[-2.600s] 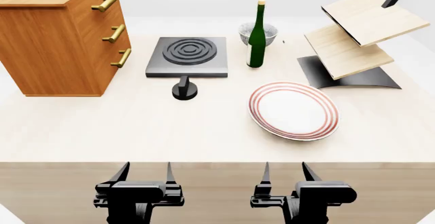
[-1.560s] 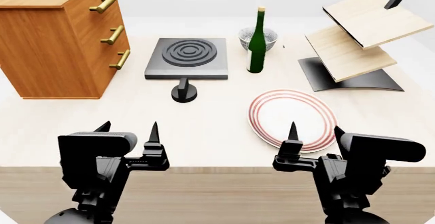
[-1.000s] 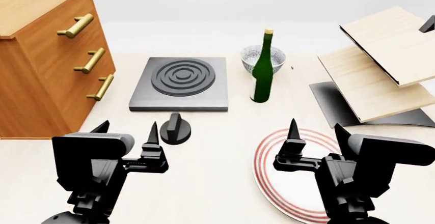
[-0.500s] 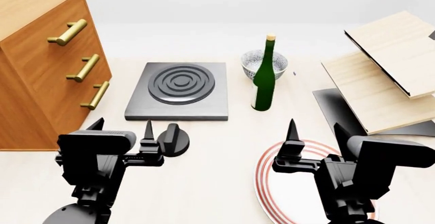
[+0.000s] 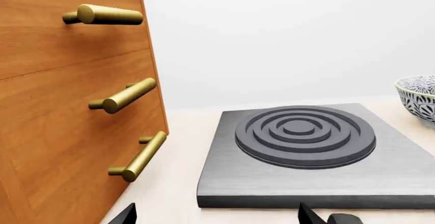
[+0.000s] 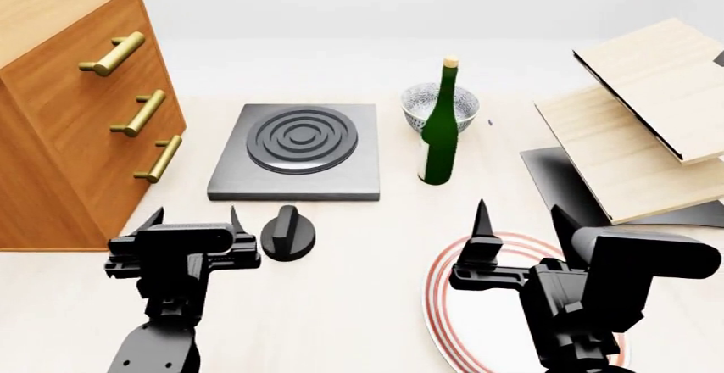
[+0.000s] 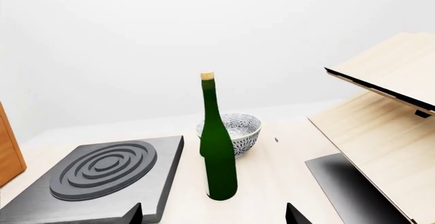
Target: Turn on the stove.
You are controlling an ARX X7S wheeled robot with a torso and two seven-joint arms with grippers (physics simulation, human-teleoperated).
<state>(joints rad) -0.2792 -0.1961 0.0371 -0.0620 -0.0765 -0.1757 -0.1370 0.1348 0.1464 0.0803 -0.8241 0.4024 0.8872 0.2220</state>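
Observation:
The stove (image 6: 232, 182) is a dark grey slab with a ringed burner (image 6: 301, 139) at mid table. It also shows in the left wrist view (image 5: 401, 175) and the right wrist view (image 7: 163, 160). Its black ridged knob (image 6: 287, 233) stands on the table just in front of the slab. My left gripper (image 6: 193, 218) is open and empty, just left of the knob and apart from it; its tips frame the slab's front edge in the left wrist view (image 5: 216, 216). My right gripper (image 6: 518, 214) is open and empty over the plate; it also shows in the right wrist view (image 7: 214, 216).
A wooden drawer cabinet (image 6: 57, 136) with brass handles stands left of the stove. A green bottle (image 6: 438, 127) and a patterned bowl (image 6: 421, 102) stand right of it. A red-rimmed white plate (image 6: 433, 292) lies under my right gripper. A tilted wooden rack (image 6: 645, 127) is at far right.
My left gripper has dropped lower and now sits level beside the knob, left of it. The right gripper and the view have hardly moved in the last half second.

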